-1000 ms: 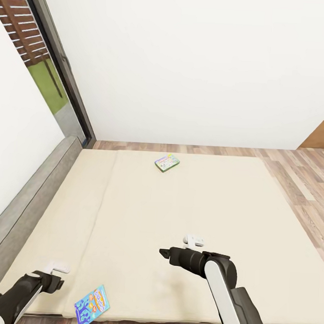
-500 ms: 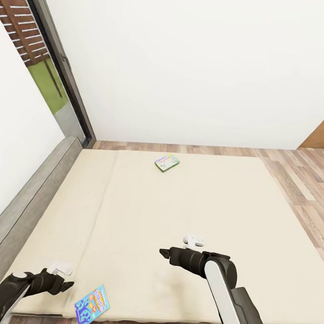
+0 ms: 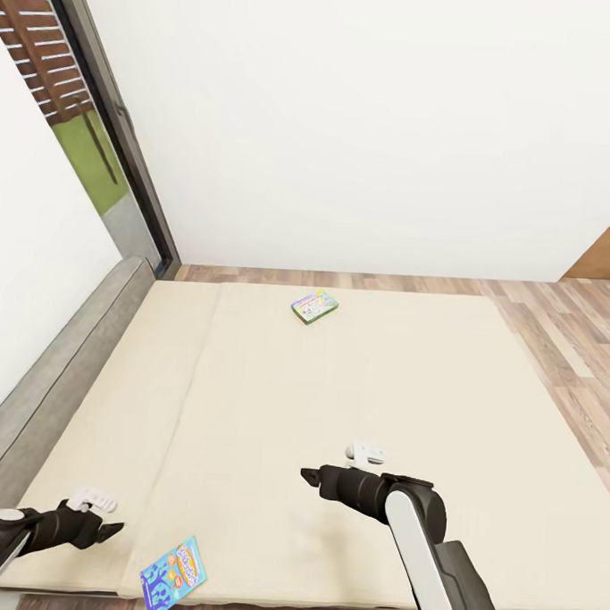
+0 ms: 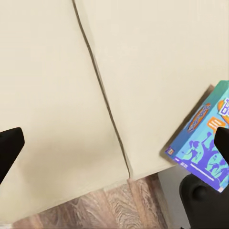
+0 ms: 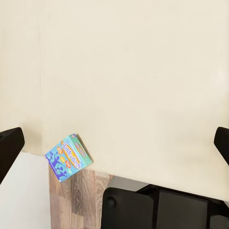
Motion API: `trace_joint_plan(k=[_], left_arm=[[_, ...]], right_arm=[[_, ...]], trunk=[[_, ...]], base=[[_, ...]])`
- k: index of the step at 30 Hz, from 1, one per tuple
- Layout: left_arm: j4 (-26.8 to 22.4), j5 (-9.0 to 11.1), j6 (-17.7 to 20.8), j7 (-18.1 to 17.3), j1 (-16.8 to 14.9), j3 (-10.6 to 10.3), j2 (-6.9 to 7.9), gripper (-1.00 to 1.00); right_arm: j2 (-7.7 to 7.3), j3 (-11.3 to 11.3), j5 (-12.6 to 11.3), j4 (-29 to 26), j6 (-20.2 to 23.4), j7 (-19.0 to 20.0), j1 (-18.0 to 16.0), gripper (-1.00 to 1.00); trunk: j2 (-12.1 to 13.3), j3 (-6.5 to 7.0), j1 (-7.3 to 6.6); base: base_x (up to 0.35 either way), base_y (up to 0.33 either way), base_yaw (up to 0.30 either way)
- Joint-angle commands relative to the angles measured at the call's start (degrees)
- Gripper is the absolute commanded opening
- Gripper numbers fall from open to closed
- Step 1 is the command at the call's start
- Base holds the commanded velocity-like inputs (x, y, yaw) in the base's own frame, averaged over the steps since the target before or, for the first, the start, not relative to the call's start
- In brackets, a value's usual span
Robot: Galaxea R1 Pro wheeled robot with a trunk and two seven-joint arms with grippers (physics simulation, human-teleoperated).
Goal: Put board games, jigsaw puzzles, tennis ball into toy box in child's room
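Observation:
Two board games lie on the cream bed (image 3: 354, 388). The mostly blue one (image 3: 173, 575) sits at the near edge, partly overhanging it, and also appears in the wrist views (image 4: 202, 138) (image 5: 69, 156). The white-green-yellow one (image 3: 315, 306) rests near the far edge. My left gripper (image 3: 107, 529) hovers low over the near left corner, a short way left of the blue game, open and empty (image 4: 114, 143). My right gripper (image 3: 310, 477) hangs above the middle of the bed, open and empty (image 5: 114, 143). The table, toy box, jigsaw puzzles and tennis ball are out of view.
A grey headboard (image 3: 60, 364) runs along the bed's left side, under a white wall. A dark-framed glass door (image 3: 98, 151) stands at the back left. Wood-plank floor (image 3: 563, 327) lies beyond and right of the bed, with a brown panel (image 3: 607, 254) at the far right.
My left arm has shifted slightly to the left, toward the bed's near left corner. The right arm and both board games have not moved.

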Motion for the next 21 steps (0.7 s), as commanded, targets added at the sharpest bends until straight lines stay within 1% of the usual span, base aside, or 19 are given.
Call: trace_joint_plan(k=[1, 2, 3, 8, 11, 15, 18, 19, 21], left_arm=[[-0.11, -0.07, 0.07, -0.26, 0.01, 0.88, 0.33, 1.00], [-0.11, -0.08, -0.36, -0.25, 0.01, 1.21, 0.44, 1.00], [-0.11, -0.11, -1.77, -0.45, 0.02, 1.80, 0.58, 1.00], [-0.11, 0.09, -5.80, -0.98, 0.04, 2.60, 0.80, 1.00], [-0.07, 0.08, -6.61, -1.23, 0.04, 2.74, 0.83, 1.00], [0.11, -0.25, -7.37, -1.51, 0.04, 2.37, 0.85, 1.00], [0.04, -0.49, -7.53, -2.75, 0.04, 1.80, 0.81, 1.00], [-0.02, -0.91, -7.60, -4.02, 0.04, 1.08, 0.75, 1.00], [-0.05, -1.60, -7.71, -5.46, 0.04, -0.04, 0.69, 1.00]], right_arm=[[0.01, 0.03, -0.57, -0.05, 0.14, -0.62, -0.04, 1.00], [0.01, 0.04, -0.56, -0.04, 0.10, -0.63, -0.04, 1.00], [0.01, 0.03, -0.58, -0.04, 0.07, -0.65, -0.04, 1.00], [0.00, 0.03, -0.59, -0.03, -0.02, -0.68, -0.04, 1.00], [0.00, 0.03, -0.59, -0.03, -0.03, -0.68, -0.04, 1.00], [0.00, 0.04, -0.56, -0.03, -0.04, -0.69, -0.04, 1.00], [0.00, 0.06, -0.56, -0.03, -0.06, -0.69, -0.04, 1.00], [0.00, 0.07, -0.55, -0.03, -0.06, -0.69, -0.04, 1.00], [0.00, 0.08, -0.55, -0.03, -0.05, -0.69, -0.04, 1.00]], trunk=[[-0.10, -0.09, 0.03], [-0.10, -0.09, 0.03], [-0.10, -0.09, 0.03], [-0.10, -0.09, 0.03], [-0.10, -0.09, 0.03], [-0.10, -0.09, 0.03], [-0.10, -0.09, 0.03], [-0.10, -0.09, 0.03], [-0.10, -0.09, 0.03]], base=[[0.000, 0.000, 0.000], [0.000, 0.000, 0.000], [0.000, 0.000, 0.000], [0.000, 0.000, 0.000], [0.000, 0.000, 0.000], [0.000, 0.000, 0.000], [0.000, 0.000, 0.000], [0.000, 0.000, 0.000], [0.000, 0.000, 0.000]])
